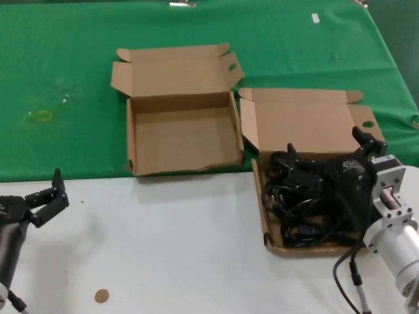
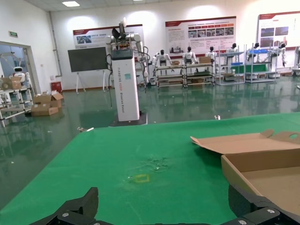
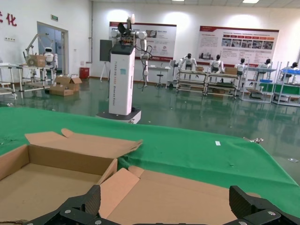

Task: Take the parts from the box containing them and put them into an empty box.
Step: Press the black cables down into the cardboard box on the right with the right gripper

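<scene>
Low at the head view's right, the right pincer hangs wide open over the cables in their box, gripping nothing; the left pincer idles open lower left. Left wrist view: the empty box waits right of centre. Right wrist view: only cardboard below. Picking begins; next comes closing on one cable.

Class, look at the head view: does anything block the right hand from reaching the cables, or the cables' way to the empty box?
Nothing visible does. The open right hand hangs right over the cables, and the empty box lies open alongside.
</scene>
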